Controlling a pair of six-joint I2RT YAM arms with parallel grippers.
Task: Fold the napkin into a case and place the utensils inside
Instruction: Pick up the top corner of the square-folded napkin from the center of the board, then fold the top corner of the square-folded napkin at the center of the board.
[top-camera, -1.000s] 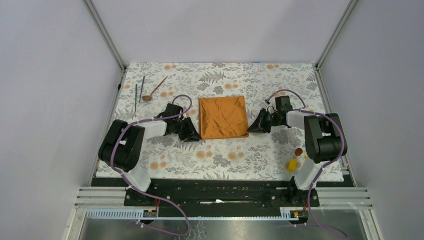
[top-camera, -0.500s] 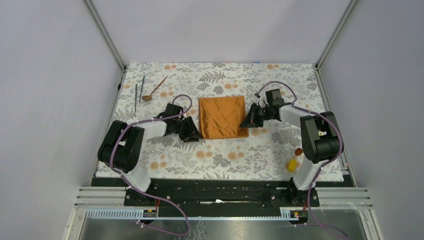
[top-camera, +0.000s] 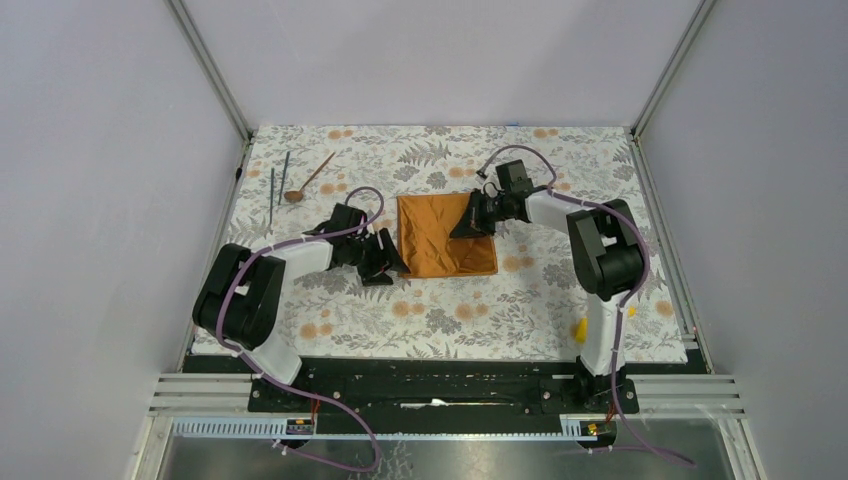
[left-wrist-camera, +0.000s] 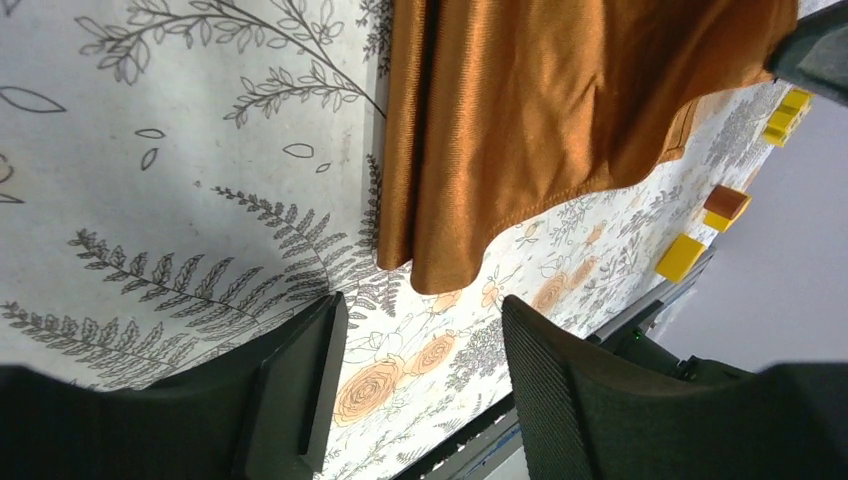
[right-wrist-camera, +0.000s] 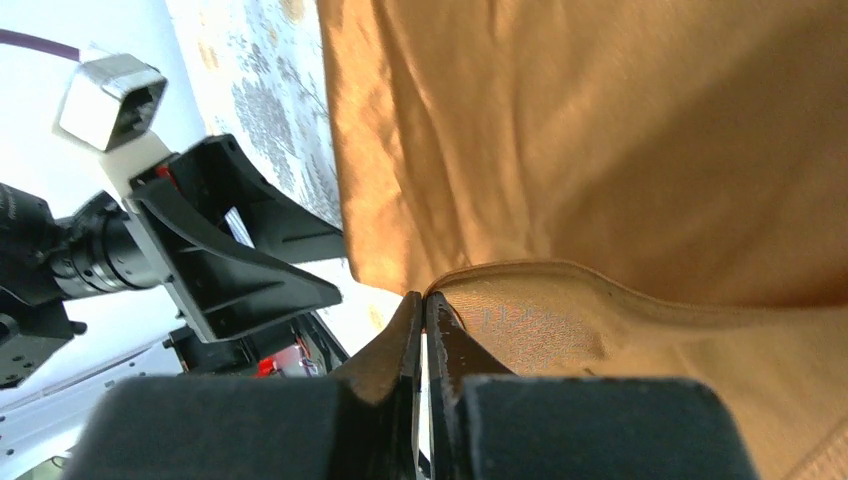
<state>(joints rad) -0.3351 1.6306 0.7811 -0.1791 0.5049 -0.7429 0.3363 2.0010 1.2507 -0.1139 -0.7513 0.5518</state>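
Pinching the napkin edge in our tightly clamped right gripper, we should fold it diagonally toward its far left corner, our left gripper spread empty beside the cloth's near corner.

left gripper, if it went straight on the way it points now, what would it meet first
Most likely the napkin: its near corner lies just ahead of the open left gripper. Height is unclear, so it might graze the tablecloth first.
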